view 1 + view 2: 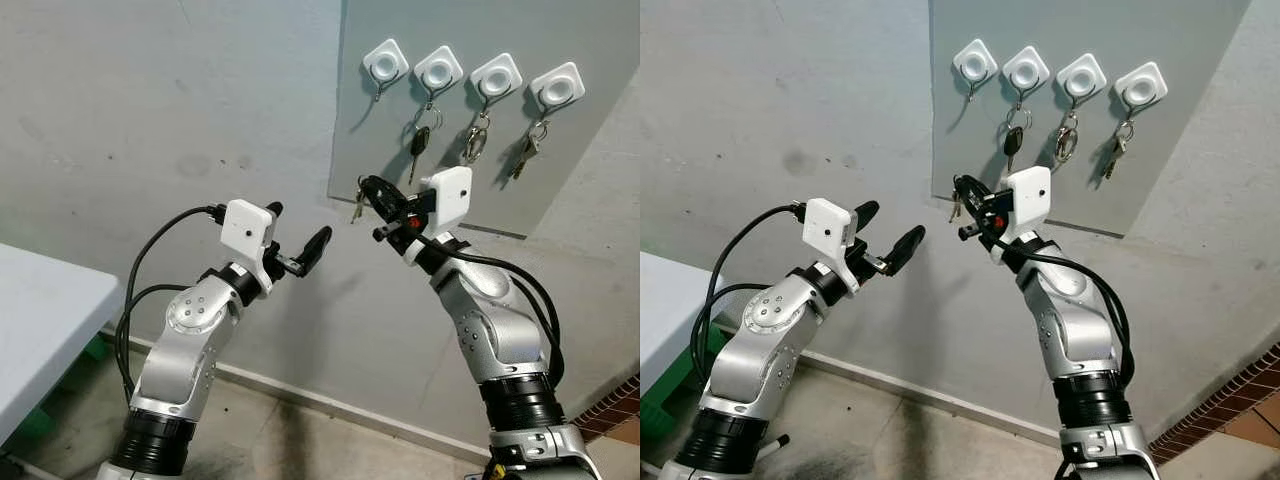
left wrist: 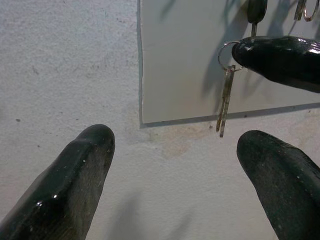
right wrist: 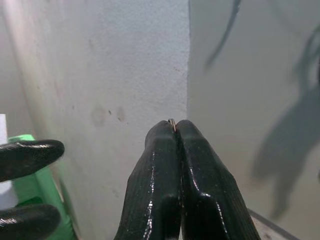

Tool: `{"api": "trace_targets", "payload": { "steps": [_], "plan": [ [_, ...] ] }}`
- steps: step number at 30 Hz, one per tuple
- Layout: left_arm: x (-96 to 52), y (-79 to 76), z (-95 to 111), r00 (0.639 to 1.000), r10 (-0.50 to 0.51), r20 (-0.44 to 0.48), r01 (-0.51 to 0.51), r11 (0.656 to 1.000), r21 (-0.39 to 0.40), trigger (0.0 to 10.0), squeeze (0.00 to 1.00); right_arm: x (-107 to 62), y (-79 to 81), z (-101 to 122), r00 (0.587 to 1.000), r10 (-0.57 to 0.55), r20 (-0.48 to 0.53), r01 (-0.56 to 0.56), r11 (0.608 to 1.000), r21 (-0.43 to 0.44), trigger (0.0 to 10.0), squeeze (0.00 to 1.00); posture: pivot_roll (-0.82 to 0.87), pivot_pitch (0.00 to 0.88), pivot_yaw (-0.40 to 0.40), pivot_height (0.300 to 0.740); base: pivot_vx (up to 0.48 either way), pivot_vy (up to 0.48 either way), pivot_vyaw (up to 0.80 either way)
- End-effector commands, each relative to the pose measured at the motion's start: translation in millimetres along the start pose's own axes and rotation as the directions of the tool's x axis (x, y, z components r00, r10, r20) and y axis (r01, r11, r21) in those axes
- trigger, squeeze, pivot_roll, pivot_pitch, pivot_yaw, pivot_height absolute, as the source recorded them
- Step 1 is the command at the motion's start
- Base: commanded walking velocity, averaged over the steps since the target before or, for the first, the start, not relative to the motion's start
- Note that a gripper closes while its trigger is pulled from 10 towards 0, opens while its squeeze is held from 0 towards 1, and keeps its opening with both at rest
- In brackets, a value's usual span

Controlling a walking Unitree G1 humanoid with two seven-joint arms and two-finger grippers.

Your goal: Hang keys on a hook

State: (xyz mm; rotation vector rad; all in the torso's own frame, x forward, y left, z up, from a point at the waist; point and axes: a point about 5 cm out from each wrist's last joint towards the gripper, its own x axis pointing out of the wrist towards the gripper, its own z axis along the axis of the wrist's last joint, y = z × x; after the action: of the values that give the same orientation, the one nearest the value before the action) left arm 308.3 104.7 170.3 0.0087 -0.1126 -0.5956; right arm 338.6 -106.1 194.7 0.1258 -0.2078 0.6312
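The right gripper (image 1: pixel 368 190) is raised near the lower left corner of the grey panel (image 1: pixel 500 180), its jaws pinched on the ring of the keys (image 2: pixel 224 100), which dangle below them; the leftmost hook (image 1: pixel 385 62) (the other three carry keys) is bare above; the left gripper (image 1: pixel 297 238) hovers to the left, jaws wide apart.

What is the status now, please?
Right claw shut on keys, below free hook. Left claw open, idle. Nothing in the way.
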Motion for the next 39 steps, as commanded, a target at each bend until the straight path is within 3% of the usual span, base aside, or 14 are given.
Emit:
{"api": "trace_targets", "payload": {
  "steps": [1, 11, 19, 39],
  "plan": [
    [1.8, -1.1, 10, 0.999, -0.021, 0.024, 0.020, 0.999, 0.031, 10.0, 0.00, 9.2, 4.4, 12, 0.998, 0.039, 0.042, -0.039, 0.999, -0.013, 10.0, 0.00, 0.00, 0.000, -0.021, 0.740, 0.000, 0.000, 0.00],
    [1.5, -0.2, 11, 1.000, -0.009, 0.026, 0.008, 1.000, 0.019, 10.0, 0.00, 18.8, 9.2, 26, 0.992, 0.068, 0.107, -0.070, 0.997, 0.014, 10.0, 0.00, 0.00, 0.000, -0.025, 0.740, 0.000, 0.000, 0.00],
    [5.2, -4.3, 17, 0.999, -0.030, 0.044, 0.028, 0.999, 0.028, 10.0, 0.00, 31.0, -1.4, 47, 0.979, -0.005, 0.205, -0.015, 0.995, 0.096, 10.0, 0.00, 0.00, 0.000, -0.026, 0.740, 0.000, 0.000, 0.00],
    [8.1, -12.8, 20, 0.996, -0.077, 0.048, 0.075, 0.996, 0.041, 10.0, 0.00, 43.7, -10.8, 60, 0.961, -0.065, 0.267, 0.014, 0.982, 0.186, 10.0, 0.00, 0.00, 0.000, -0.021, 0.740, 0.000, 0.000, 0.00]
  ]
}}
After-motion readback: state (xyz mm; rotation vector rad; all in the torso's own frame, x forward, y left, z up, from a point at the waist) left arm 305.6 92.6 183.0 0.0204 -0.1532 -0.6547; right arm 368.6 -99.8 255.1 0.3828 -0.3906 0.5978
